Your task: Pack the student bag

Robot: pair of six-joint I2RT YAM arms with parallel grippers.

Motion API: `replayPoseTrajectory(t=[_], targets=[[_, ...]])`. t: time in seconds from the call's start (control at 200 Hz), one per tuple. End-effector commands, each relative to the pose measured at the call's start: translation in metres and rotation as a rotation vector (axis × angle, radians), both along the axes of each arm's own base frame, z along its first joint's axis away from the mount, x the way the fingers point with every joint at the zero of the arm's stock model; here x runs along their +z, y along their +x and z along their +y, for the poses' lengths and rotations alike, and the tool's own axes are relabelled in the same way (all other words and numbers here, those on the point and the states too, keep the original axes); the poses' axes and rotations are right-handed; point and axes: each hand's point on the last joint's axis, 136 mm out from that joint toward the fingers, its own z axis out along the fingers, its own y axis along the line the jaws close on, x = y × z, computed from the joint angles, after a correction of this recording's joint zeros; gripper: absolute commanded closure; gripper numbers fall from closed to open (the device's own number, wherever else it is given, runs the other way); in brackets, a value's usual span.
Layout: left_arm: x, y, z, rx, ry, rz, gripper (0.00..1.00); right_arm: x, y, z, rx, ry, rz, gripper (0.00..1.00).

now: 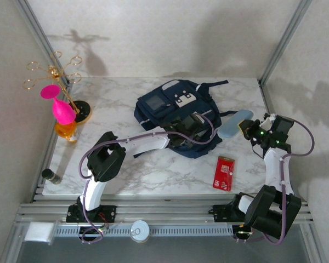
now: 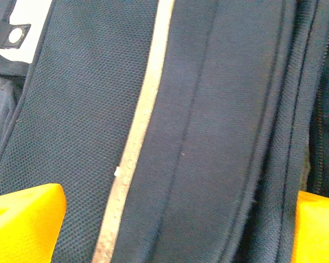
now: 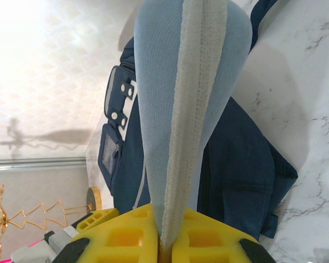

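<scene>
One marble tabletop (image 1: 153,170) carries everything. The student bag (image 1: 170,107) lies flat near its middle towards the back, navy, with white patches at the far end and its dark straps trailing to the right.

The left gripper (image 1: 189,123) hangs over the bag's near right part. In the left wrist view its yellow fingers (image 2: 22,219) stand wide apart at the two lower corners, nothing between them but the bag's fabric and light stripe below; whether they touch the cloth I cannot tell.

The right gripper (image 1: 245,127) sits just right of the bag, closed tight on one end of a light-blue pouch (image 3: 186,82) with a cream strip along it, the pouch pointing towards the bag.

A gold wire stand (image 1: 52,74) holding a pink goblet (image 1: 59,104) stands at the left edge. A red packet (image 1: 224,173) lies near the front right, and a small dark cylinder (image 1: 51,176) at the front left.
</scene>
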Motion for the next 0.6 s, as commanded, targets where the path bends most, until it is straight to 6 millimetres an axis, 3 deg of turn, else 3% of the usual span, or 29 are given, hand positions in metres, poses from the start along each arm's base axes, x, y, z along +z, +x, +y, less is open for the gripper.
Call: replayPoseTrajectory(t=[0.0,0.105,0.27,0.406,0.596], targets=[[0.017,0.022,0.013,0.043,-0.024,-0.035,0.11,0.006,-0.002,0.001,0.006,0.01,-0.035,0.89],[0.019,0.029,0.012,0.075,-0.062,-0.032,0.22,0.006,-0.002,0.002,0.007,0.017,-0.04,0.89],[-0.006,0.006,-0.02,-0.033,-0.008,-0.006,0.28,0.008,-0.001,0.002,0.006,0.016,-0.042,0.89],[-0.015,0.014,-0.024,0.0,0.033,-0.017,0.42,0.009,-0.001,0.0,0.002,0.002,-0.041,0.89],[0.015,0.024,-0.019,0.057,-0.003,-0.094,0.76,0.011,-0.001,0.001,0.012,-0.003,-0.046,0.89]])
